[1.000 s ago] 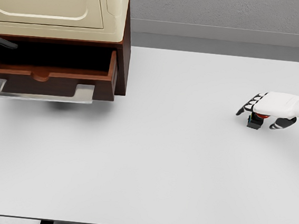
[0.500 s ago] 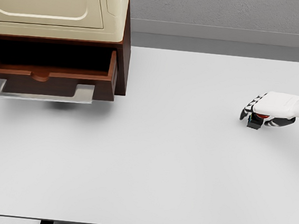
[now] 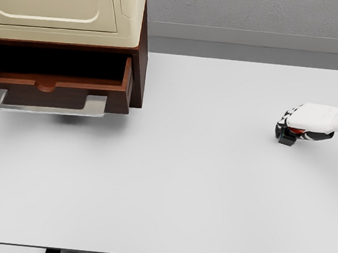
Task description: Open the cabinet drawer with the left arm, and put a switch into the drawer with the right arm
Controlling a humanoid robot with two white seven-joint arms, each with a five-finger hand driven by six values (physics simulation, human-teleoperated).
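Nearest: bare white table [image 3: 162, 192], wide flat room with nothing in the way between the front edge and the work.

Farther back at the right edge: right hand [image 3: 304, 123] reaching in from the right, fingers curled down around the switch [image 3: 288, 137], a small dark block with a red part showing under the palm. Looks closed on it, with the switch resting on the tabletop or just at it; cannot tell which.

Handling, as judgement: small, rigid, light, likely hard smooth plastic, so prone to twisting or slipping from a fingertip pinch. Best taken across 2 opposite flat sides, thumb against fingers, low on the body, away from the red part.

Sits close to the table's right edge, so little margin on that side; lift straight up before travelling.

Farthest, upper left: cabinet [image 3: 66, 9] with drawer [image 3: 53, 82] pulled open, dark cavity showing, well apart from the switch. Long clear diagonal path across. Drawer front lip and cabinet overhang above limit entry, so approach from the front and lower in.

Left hand out of sight.
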